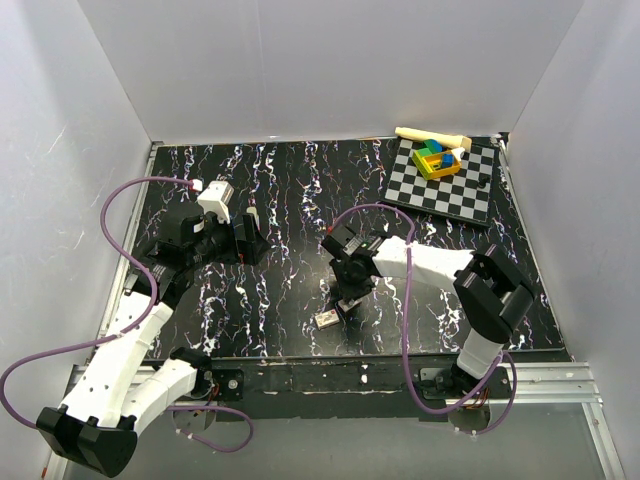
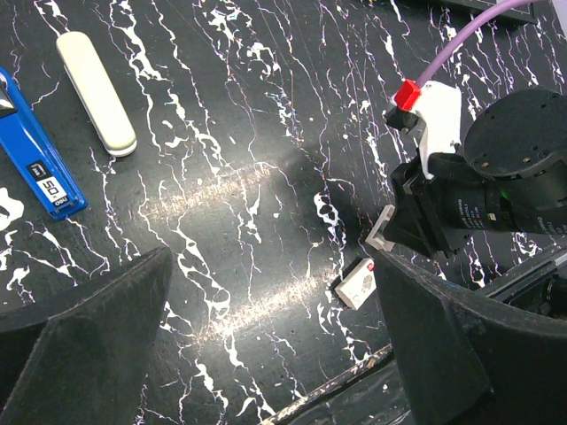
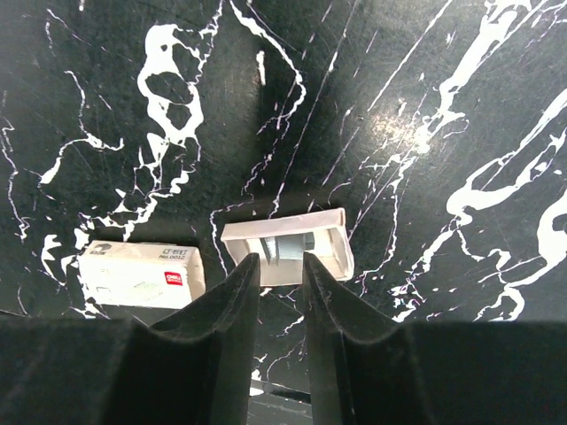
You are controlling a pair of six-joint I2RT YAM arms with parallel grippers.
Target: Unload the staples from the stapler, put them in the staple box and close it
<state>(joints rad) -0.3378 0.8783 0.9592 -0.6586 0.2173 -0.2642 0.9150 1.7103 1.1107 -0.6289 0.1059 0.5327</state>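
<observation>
The stapler lies whole in the left wrist view: it is beige-grey, with a separate blue tool [image 2: 40, 168] at the left edge beside it. I cannot make it out in the top view. My left gripper [image 2: 275, 354] is wide open and empty, also seen from above [image 1: 248, 240]. My right gripper [image 3: 280, 264] points down near the front edge [image 1: 348, 303]. Its fingers are close together on a grey strip of staples [image 3: 289, 246] inside a small open white tray [image 3: 330, 223]. A closed staple box [image 3: 142, 274] lies just left of the tray.
A chequered board [image 1: 450, 190] lies at the back right with a colourful block toy [image 1: 437, 158] and a cream stick [image 1: 430, 135] on it. White walls stand on three sides. The table's front rail [image 1: 330, 372] runs close in front of the staple box [image 1: 327, 319].
</observation>
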